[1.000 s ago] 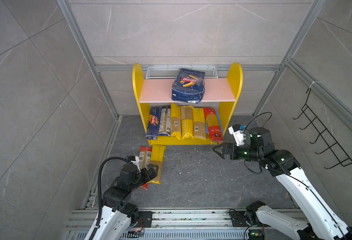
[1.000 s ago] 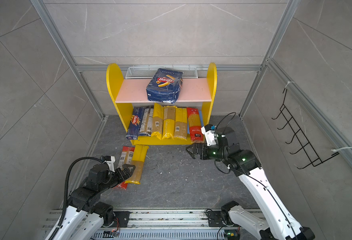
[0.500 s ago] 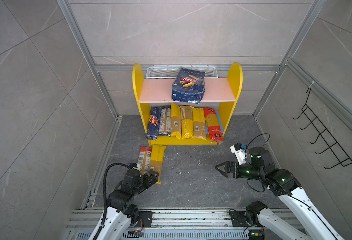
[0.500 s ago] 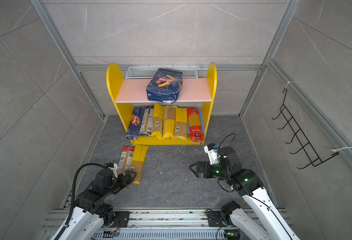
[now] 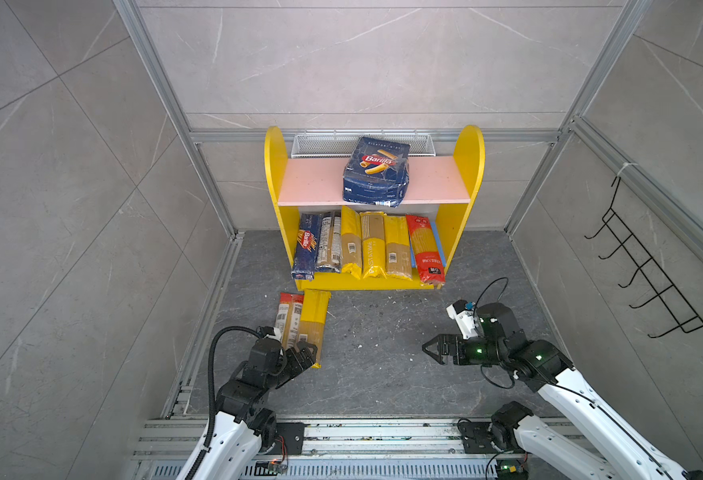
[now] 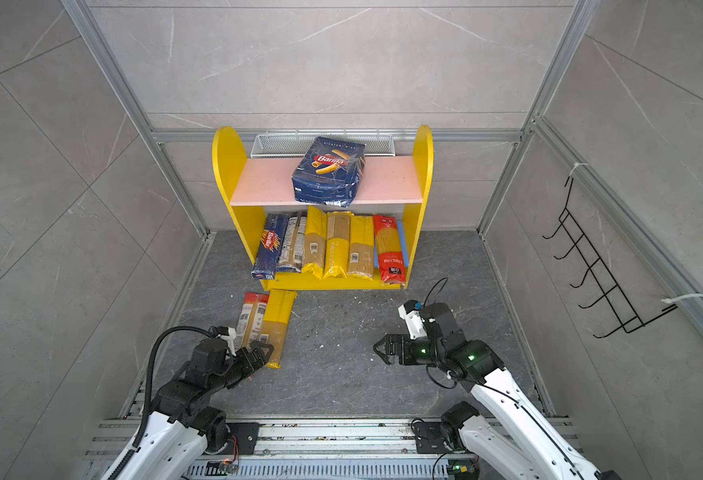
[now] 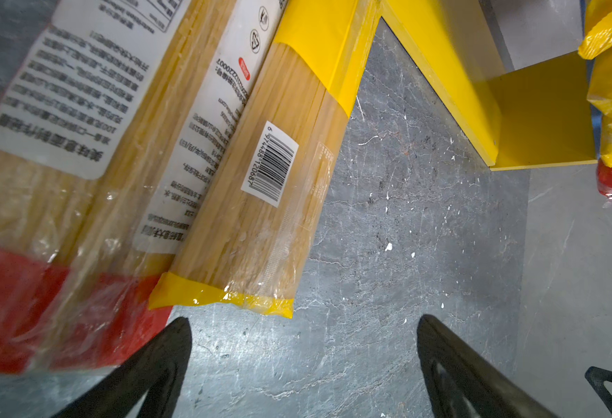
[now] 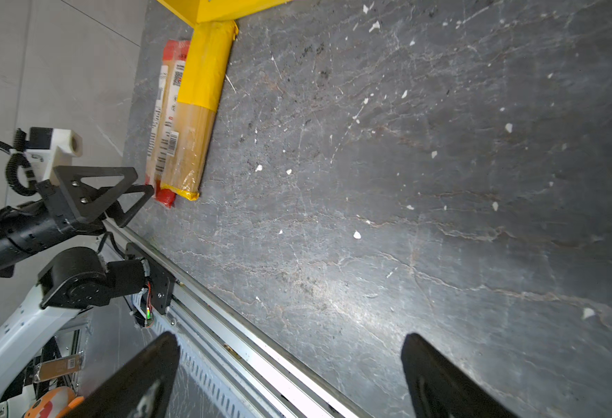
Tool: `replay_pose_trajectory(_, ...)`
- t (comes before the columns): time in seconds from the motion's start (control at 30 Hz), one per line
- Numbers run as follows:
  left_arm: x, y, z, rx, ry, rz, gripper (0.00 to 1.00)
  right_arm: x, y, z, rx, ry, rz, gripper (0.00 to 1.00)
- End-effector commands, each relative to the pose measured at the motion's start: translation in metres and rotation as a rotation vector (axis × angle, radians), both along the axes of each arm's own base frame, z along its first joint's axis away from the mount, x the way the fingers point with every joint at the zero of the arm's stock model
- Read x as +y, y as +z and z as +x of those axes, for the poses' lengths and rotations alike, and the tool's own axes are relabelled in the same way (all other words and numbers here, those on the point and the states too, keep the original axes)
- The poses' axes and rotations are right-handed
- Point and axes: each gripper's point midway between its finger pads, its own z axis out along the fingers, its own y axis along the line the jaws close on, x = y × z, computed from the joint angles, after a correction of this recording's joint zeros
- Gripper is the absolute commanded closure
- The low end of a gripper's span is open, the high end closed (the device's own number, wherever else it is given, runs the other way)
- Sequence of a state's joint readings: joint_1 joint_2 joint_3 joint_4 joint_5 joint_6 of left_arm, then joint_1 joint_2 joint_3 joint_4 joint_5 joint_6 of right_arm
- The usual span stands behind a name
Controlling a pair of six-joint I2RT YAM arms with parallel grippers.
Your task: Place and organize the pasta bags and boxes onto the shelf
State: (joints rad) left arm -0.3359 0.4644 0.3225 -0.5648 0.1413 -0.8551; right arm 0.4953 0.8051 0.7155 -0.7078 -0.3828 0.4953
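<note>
The shelf (image 5: 272, 174) stands at the back wall, with a wide dark-blue Barilla rigatoni pack (image 5: 376, 172) on its pink upper board. Several packs lie side by side on the lower board, among them a narrow Barilla spaghetti box (image 5: 307, 245) and a red-ended bag (image 5: 424, 249). On the floor in front lie a red-ended bag (image 5: 288, 320) and a yellow-ended bag (image 5: 313, 324), side by side. My left gripper (image 5: 306, 353) (image 7: 304, 320) is open just short of their near ends, holding nothing. My right gripper (image 5: 430, 349) (image 8: 290, 336) is open over bare floor.
A black wire hook rack (image 5: 649, 270) hangs on the right wall. A metal rail (image 5: 341, 432) runs along the near edge, carrying both arm bases. Grey tiled walls close in left, right and back. White crumbs dot the floor.
My right gripper has drawn back from the shelf's front toward the near rail, still open. The left gripper has shifted only slightly by the floor bags.
</note>
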Motion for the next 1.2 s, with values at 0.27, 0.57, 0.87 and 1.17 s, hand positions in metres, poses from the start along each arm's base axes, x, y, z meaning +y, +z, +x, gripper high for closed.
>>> replay_pose_trajectory(0.27, 0.006, 0.000, 0.013, -0.016, -0.001, 0.078, 0.03, 0.036, -0.046, 0.011, 0.004, 0.044, -0.122, 0.03)
replay_pose_trajectory(0.57, 0.017, 0.007, 0.023, -0.027, 0.017, 0.171, 0.04, 0.068, -0.072, 0.021, -0.003, 0.092, -0.207, 0.04)
replay_pose_trajectory(0.87, 0.014, 0.006, 0.037, -0.014, -0.002, 0.208, 0.04, 0.091, -0.077, 0.032, -0.018, 0.128, -0.218, 0.04)
replay_pose_trajectory(1.17, 0.001, -0.008, 0.055, 0.035, -0.039, 0.210, 0.05, 0.095, -0.076, 0.037, -0.032, 0.139, -0.227, 0.04)
